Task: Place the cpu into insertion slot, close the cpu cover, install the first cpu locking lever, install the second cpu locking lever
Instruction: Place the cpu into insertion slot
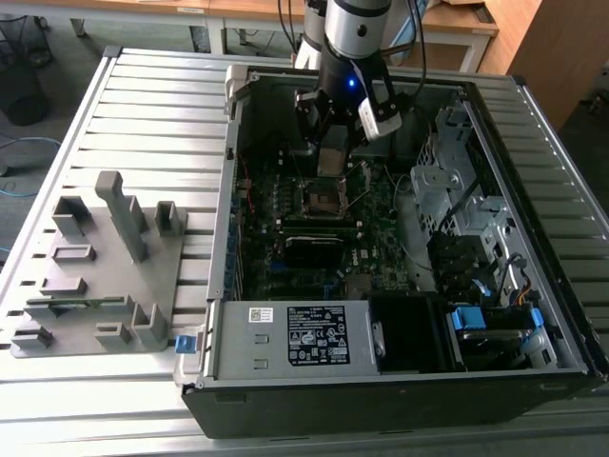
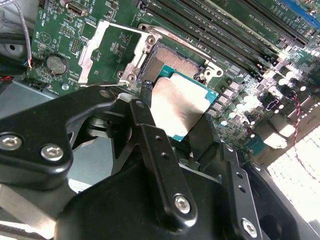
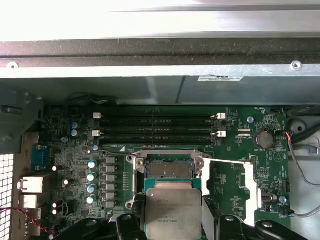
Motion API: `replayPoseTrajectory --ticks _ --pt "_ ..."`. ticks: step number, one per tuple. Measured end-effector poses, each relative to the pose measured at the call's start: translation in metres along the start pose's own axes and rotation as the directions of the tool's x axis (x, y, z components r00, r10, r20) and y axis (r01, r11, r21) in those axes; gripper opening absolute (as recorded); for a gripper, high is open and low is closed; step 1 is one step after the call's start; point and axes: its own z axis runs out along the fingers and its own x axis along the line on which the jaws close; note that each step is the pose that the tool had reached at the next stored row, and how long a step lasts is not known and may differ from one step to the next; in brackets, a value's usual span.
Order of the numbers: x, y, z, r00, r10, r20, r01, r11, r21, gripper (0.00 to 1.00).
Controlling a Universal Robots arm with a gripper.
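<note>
One slatted table (image 1: 143, 114), open case (image 1: 220, 238), desks (image 1: 457, 21) behind, end effector (image 1: 331, 164) gripping cpu (image 2: 177, 107)

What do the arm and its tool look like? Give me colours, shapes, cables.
The arm is a silver-grey cylinder with a black wrist section, a blue light glowing on it and black cables alongside. A white block sits at its side. The tool is matte black, made of jointed links with silver screws.

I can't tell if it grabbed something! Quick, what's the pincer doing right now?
Pincer: shut on the cpu, holding it by its edges at the uncovered insertion slot.
</note>
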Motion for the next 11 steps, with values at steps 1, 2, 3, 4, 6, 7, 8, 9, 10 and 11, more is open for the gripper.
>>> replayPoseTrajectory --ticks 1,2,3,4,6,7,8,9,10,11 --pt "0.0002 -0.0001 0.0009 1.0 0.0 0.0001 0.0 1.0 0.0003 0.54" --pt "0.0005 -0.0003 0.0021 1.0 0.0 0.0005 0.0 1.0 0.0006 0.54" --pt "0.0008 -0.0004 0.0037 1.0 0.0 0.0015 0.0 1.0 0.0004 0.54" --pt "0.0016 -0.0005 0.0052 1.0 0.0 0.003 0.0 1.0 0.0004 0.54" --pt "0.0037 -0.0008 0.0078 1.0 -0.001 0.0064 0.001 1.0 0.0003 0.54" --pt "0.0048 -0.001 0.0089 1.0 -0.001 0.0074 0.001 1.0 0.0002 0.54" --pt "0.0055 -0.0011 0.0099 1.0 -0.001 0.0081 0.001 1.0 0.0002 0.54" --pt "0.0057 -0.0012 0.0111 1.0 -0.001 0.0085 0.001 1.0 0.0003 0.54" --pt "0.0057 -0.0014 0.0127 1.0 -0.001 0.0087 0.001 1.0 0.0004 0.54" --pt "0.0057 -0.0015 0.0146 1.0 -0.001 0.0088 0.001 1.0 0.0002 0.54"
